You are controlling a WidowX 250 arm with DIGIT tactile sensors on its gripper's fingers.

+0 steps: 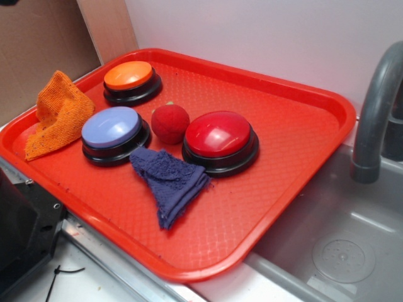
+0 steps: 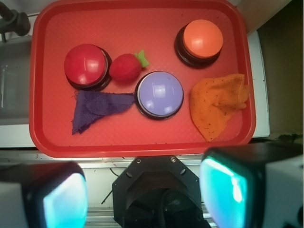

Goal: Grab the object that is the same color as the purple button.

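Note:
The dark purple-blue terry rag (image 1: 170,179) lies flat on the red tray (image 1: 296,189), touching the front of the pale lavender dome button (image 1: 112,129) and close to the red button. In the wrist view the rag (image 2: 97,108) is left of the lavender button (image 2: 159,92). My gripper (image 2: 147,190) is open and empty, with its fingers (image 2: 64,199) wide apart. It is high above the near edge of the tray (image 2: 142,142), well away from the rag. The gripper does not show in the exterior view.
On the tray are a large red dome button (image 1: 219,135), an orange dome button (image 1: 129,77), a fuzzy red ball (image 1: 170,123) and an orange knitted cloth (image 1: 58,113). A grey faucet (image 1: 378,107) and sink (image 1: 340,251) are to the right. The robot base (image 2: 159,190) is below the tray.

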